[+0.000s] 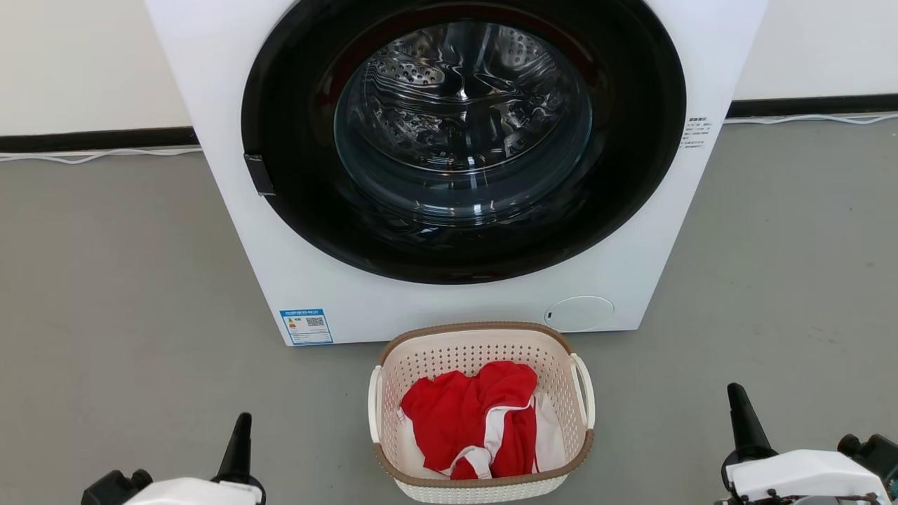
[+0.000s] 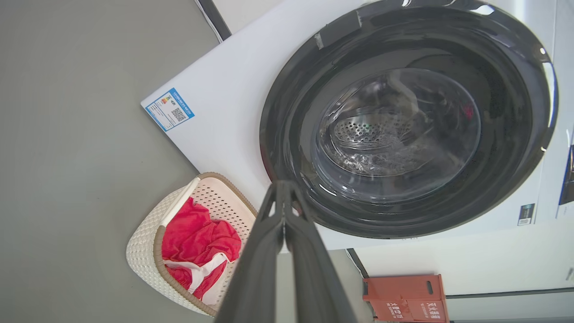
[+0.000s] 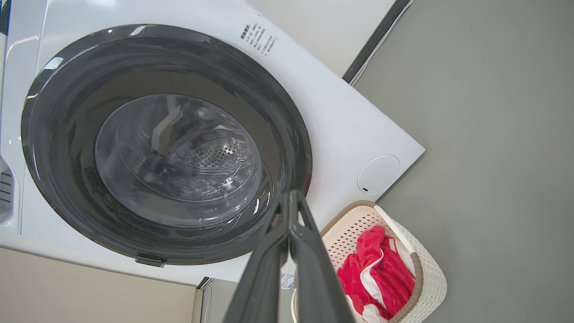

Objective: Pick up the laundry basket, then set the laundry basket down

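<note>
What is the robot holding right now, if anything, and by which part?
Nothing is held. The left gripper and right gripper are both shut and empty, clear of the laundry basket on the floor.

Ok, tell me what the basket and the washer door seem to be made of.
Basket: moulded plastic by the look, matte cream, walls full of small holes, brown band on the rim. Washer door: clear bowl, probably glass, in a glossy black ring that throws reflections.

Bright, even indoor light fell across the scene, leaving only faint, soft shadows. White glare streaked the washing machine door (image 2: 394,134) beyond the jaws. Both wrist views bowed straight edges outward, and the fingers (image 3: 264,278) nearest the lens looked soft.
</note>
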### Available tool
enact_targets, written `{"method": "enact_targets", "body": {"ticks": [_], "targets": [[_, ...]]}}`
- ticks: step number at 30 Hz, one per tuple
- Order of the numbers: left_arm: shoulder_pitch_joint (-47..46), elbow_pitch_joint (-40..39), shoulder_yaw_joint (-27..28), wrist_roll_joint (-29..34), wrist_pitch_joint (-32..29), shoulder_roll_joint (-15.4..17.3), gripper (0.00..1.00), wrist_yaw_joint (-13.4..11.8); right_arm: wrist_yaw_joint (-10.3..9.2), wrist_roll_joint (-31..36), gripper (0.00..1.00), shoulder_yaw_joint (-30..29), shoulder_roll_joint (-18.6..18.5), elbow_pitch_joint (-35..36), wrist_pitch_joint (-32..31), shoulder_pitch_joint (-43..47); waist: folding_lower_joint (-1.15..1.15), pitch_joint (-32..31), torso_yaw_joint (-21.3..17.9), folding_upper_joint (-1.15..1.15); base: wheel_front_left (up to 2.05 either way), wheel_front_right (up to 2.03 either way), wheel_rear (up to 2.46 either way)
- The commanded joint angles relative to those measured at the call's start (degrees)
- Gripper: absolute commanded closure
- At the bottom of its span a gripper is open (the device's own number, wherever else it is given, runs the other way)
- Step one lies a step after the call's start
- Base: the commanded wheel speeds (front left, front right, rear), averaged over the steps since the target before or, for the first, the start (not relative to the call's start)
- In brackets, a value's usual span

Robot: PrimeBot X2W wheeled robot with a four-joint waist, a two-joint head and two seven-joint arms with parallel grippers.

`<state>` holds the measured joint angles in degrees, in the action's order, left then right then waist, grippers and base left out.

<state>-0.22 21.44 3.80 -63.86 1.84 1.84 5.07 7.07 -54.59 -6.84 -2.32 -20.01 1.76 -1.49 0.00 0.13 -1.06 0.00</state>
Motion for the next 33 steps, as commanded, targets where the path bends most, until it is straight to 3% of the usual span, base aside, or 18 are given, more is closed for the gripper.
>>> {"method": "enact_targets", "body": {"ticks": [1, 33], "targets": [[-3.21, -2.00, 1.30, -1.49, -0.36, 0.59, 1.00, 0.51, 0.26, -2.10, 1.00, 0.75, -0.46, 2.02, -0.47, -2.76, 0.00, 0.00, 0.03, 0.00, 0.00, 0.00, 0.00], [-5.14, -5.75, 2.31, -20.20, -5.93, 0.90, 1.00, 1.84, 0.37, -26.85, 1.00, 0.44, -0.52, 4.79, -5.91, -4.11, 0.00, 0.03, 0.75, 0.00, 0.00, 0.00, 0.00]]}}
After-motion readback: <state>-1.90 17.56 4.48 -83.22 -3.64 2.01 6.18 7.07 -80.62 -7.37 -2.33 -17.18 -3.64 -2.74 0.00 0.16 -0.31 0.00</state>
